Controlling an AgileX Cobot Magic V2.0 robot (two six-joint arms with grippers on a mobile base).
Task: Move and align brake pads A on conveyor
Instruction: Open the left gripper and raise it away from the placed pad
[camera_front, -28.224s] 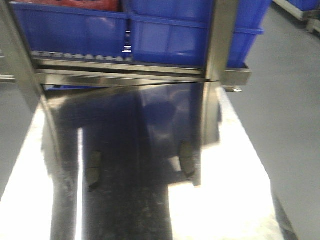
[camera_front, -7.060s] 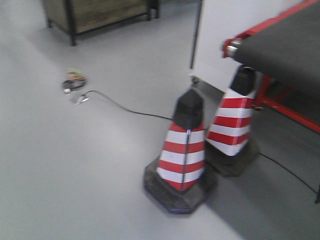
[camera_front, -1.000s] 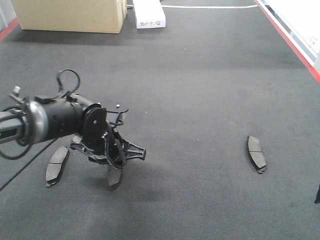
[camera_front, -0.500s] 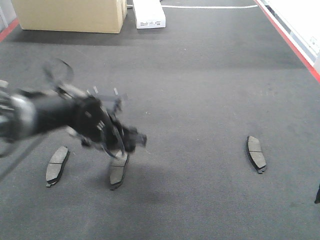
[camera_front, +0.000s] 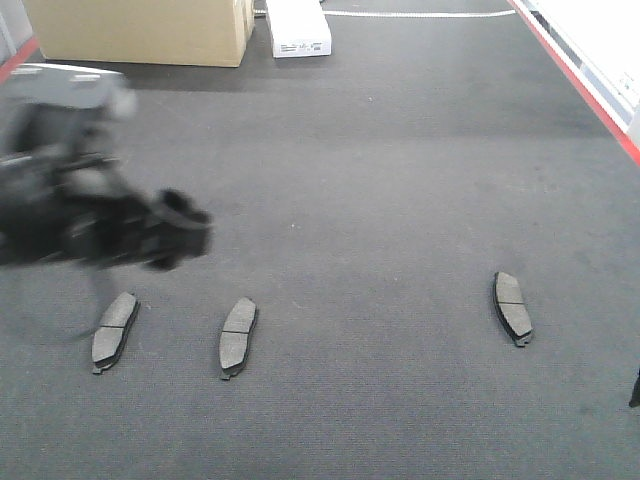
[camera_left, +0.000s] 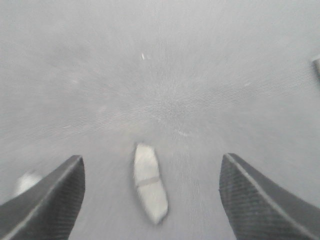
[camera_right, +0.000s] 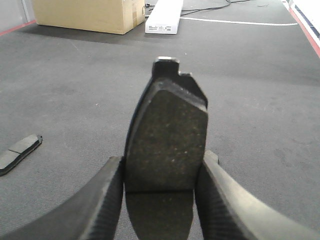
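Three brake pads A lie flat on the dark conveyor (camera_front: 380, 180): one at the left (camera_front: 115, 329), one beside it (camera_front: 238, 337) and one far right (camera_front: 512, 306). My left gripper (camera_front: 180, 225) is a blur above and left of the two left pads. In its wrist view it (camera_left: 152, 159) stands open, high over a pad (camera_left: 149, 182) on the belt. My right gripper (camera_right: 164, 160) is shut on a fourth pad (camera_right: 167, 130), held upright with its tab on top. Another pad (camera_right: 17, 152) lies to its left.
A cardboard box (camera_front: 140, 30) and a white box (camera_front: 297, 27) stand at the belt's far end. The red frame edge (camera_front: 580, 80) runs along the right side. A dark sliver (camera_front: 635, 388) shows at the right border.
My left gripper has let go of the second pad, which now lies beside the leftmost one. The arm has swung to the left, away from it.
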